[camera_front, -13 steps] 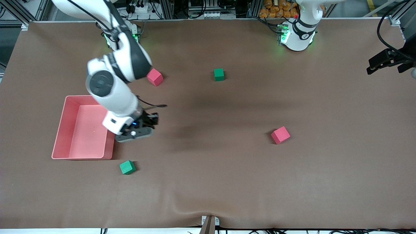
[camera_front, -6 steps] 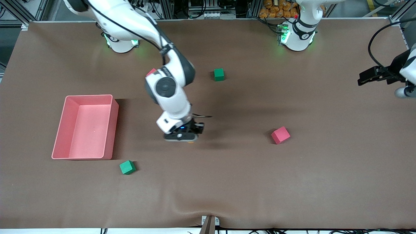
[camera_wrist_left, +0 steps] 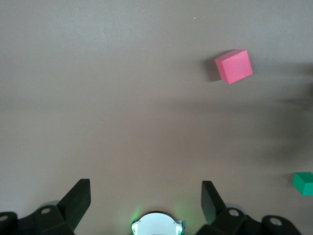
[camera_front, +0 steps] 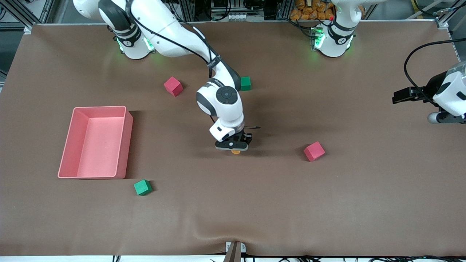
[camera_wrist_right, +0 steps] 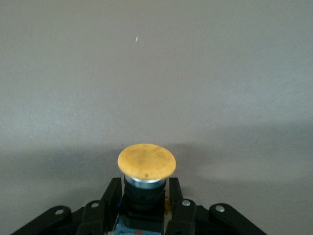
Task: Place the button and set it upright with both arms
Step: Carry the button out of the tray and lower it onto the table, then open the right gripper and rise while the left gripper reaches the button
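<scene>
My right gripper (camera_front: 235, 148) hangs low over the middle of the brown worktop (camera_front: 255, 203), its fingers (camera_wrist_right: 111, 196) clamped on the dark body of the button (camera_wrist_right: 146, 161). The button's orange cap (camera_front: 236, 152) juts out past my fingertips, its flat face turned down rather than up. I cannot tell whether the button touches the worktop. A red cube (camera_front: 314, 151) lies toward the left arm's end from these fingers, well apart. A green cube (camera_front: 246, 83) sits close by my right arm's forearm. A second red cube (camera_front: 173, 86), a pink tray (camera_front: 123, 142) and a second green cube (camera_front: 142, 187) lie toward the right arm's end. My left gripper (camera_wrist_left: 146, 196) waits in the air over the left arm's end of the worktop, fingers (camera_wrist_left: 78, 198) spread wide and holding nothing.
</scene>
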Controlling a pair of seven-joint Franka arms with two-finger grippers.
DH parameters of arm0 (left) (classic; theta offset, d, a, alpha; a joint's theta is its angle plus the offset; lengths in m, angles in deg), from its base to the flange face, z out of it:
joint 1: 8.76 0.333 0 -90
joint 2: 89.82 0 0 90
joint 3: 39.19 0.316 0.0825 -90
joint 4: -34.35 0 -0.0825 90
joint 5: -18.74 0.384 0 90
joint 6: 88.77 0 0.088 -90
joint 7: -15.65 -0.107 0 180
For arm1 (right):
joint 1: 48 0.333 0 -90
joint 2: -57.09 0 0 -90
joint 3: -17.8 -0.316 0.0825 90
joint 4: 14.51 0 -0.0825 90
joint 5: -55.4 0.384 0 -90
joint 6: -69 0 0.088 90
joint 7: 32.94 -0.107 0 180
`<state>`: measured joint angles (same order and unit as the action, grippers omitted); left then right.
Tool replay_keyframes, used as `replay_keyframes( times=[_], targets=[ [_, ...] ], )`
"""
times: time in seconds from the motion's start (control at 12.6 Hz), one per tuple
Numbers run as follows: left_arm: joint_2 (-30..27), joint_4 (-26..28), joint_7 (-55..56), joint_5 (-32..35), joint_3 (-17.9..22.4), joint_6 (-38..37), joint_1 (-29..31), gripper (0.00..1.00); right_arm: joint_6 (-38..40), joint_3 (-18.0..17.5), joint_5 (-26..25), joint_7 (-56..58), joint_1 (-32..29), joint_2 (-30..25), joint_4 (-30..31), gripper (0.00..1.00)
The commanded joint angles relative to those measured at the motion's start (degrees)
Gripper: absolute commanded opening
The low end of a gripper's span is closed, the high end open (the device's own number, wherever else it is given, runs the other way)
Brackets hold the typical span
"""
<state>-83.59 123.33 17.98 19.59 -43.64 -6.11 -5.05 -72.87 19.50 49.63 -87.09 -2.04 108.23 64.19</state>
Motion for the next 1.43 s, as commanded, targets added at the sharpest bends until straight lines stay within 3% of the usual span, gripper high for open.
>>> replay_keyframes(
  times=[0.0,0.4,0.63,0.87,1.11,1.19,1.35],
  targets=[
    [-0.34,0.23,-0.74,-0.50,-0.12,-0.57,-0.28,1.00,0.72,0.76,-3.10,-1.84,1.93,1.77,-2.58,1.00],
    [2.38,0.23,1.88,-0.76,-2.05,-1.71,-5.71,1.00,6.76,1.11,-3.11,-0.44,-1.30,-5.41,-1.44,1.00],
    [7.28,-0.12,7.59,-3.12,-2.15,-0.75,-10.99,1.00,17.57,1.11,-3.11,20.40,-5.60,-18.39,6.61,1.00],
    [14.22,-0.99,16.62,-3.31,-2.15,3.72,-18.19,1.00,19.35,1.02,-2.58,32.49,-11.31,-31.33,17.17,1.00],
    [23.70,-10.01,26.92,-3.31,-2.15,9.61,-24.70,1.00,28.91,0.85,-2.32,46.47,-18.52,-38.46,18.42,1.00],
    [27.13,-12.92,28.07,-3.31,-2.15,11.37,-26.46,1.00,30.85,0.85,-0.84,49.72,-21.06,-40.48,18.42,1.00],
    [31.89,-14.62,28.43,-2.96,-1.71,18.90,-31.46,1.00,35.85,1.11,7.40,56.14,-27.38,-45.40,18.42,1.00]
  ],
)
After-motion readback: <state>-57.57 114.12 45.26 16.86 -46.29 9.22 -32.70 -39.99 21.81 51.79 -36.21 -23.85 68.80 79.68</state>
